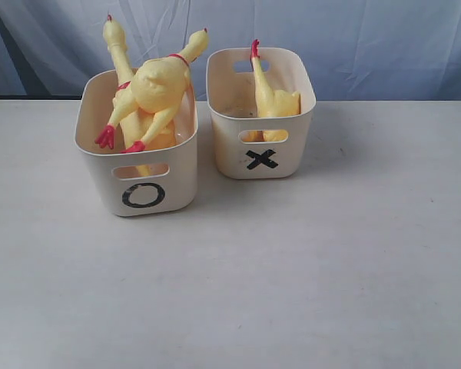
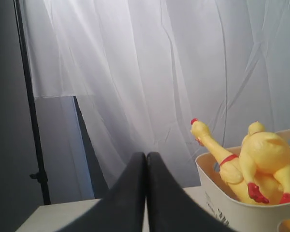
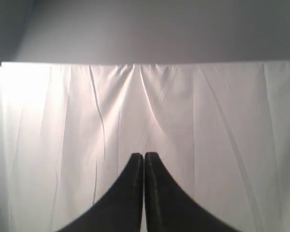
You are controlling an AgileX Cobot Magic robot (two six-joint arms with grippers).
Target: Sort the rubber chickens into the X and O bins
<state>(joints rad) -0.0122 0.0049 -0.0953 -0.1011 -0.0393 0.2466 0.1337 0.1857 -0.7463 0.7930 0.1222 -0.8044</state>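
Observation:
The cream O bin [image 1: 142,181] stands on the left and holds two long yellow chickens with red neck bands [image 1: 157,88], their heads sticking out over the rim and red feet toward the front. To its right, the X bin [image 1: 263,150] holds the small thin chicken [image 1: 257,73] and the stubby one [image 1: 280,104]. Neither gripper shows in the exterior view. My left gripper [image 2: 146,157] is shut and empty, beside the O bin [image 2: 232,208] with the long chickens [image 2: 261,159] in it. My right gripper [image 3: 144,157] is shut, empty, facing only the white curtain.
A pale table top [image 1: 292,269] carries both bins near its back edge. White curtain [image 1: 353,38] hangs behind. A dark stand pole [image 2: 31,111] and a grey panel [image 2: 63,145] show in the left wrist view.

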